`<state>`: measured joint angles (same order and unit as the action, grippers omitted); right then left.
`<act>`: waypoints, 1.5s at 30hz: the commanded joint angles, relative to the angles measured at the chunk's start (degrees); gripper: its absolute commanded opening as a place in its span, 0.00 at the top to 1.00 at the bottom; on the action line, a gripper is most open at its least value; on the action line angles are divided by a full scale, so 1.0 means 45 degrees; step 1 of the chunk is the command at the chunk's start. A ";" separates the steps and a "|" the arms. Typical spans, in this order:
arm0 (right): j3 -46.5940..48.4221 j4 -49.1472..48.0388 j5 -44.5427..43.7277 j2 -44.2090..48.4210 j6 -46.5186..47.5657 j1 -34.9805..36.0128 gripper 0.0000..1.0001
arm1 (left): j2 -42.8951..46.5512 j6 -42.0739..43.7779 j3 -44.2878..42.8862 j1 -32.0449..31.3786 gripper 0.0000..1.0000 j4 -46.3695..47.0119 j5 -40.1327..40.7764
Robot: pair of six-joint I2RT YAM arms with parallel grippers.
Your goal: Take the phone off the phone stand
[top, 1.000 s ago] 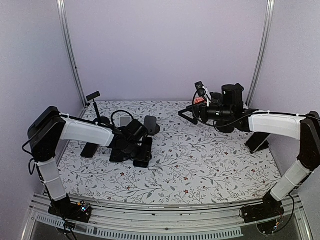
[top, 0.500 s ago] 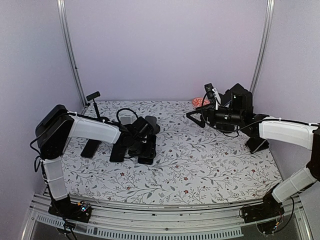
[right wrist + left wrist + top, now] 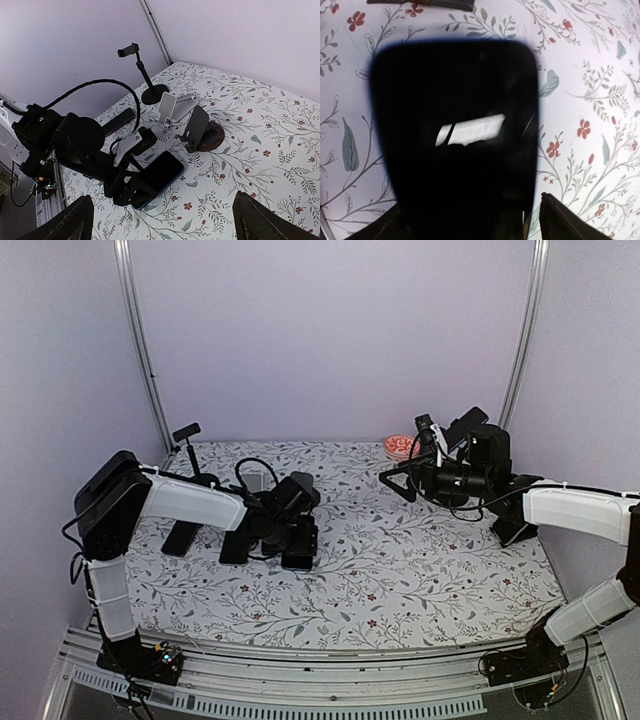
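The floral surface (image 3: 420,570) is enclosed by plain lavender walls. The dark phone stand (image 3: 199,131) on its round base is seen bare. The phone (image 3: 159,174) lies flat on the table just in front of the stand, clear of it, being let go at one end by the left tool (image 3: 131,186). The right tool (image 3: 396,480) is spread wide, well right of the stand. The phone should stay level and fully rested as the pinch is loosened.

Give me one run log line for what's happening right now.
left gripper: opening, letting go of phone | phone: off phone stand, flat on table | right gripper: open, raised
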<state>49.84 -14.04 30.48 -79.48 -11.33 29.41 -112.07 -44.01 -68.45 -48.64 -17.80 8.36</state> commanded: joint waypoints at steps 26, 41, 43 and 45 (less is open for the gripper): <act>-0.2368 0.2057 -0.0475 0.3972 -0.1045 -0.2450 0.01 | 0.1873 0.2009 0.0417 -0.0100 0.01 -0.0006 0.0935; -0.5717 0.3249 -0.1066 0.7137 -0.3062 -0.7401 0.01 | 0.3262 0.3396 0.1647 -0.0056 0.01 0.3037 -0.0275; -0.6111 0.3294 -0.0892 0.7308 -0.3318 -0.8197 0.01 | 0.3326 0.3453 0.1655 -0.0045 0.01 0.3091 -0.0381; -0.6548 0.3432 -0.0995 0.7405 -0.3716 -0.8875 0.01 | 0.3341 0.3488 0.1655 -0.0042 0.01 0.3142 -0.0448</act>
<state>23.20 0.16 26.61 -47.70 -24.18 -5.89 -98.87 -30.00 -61.43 -49.08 -7.27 8.05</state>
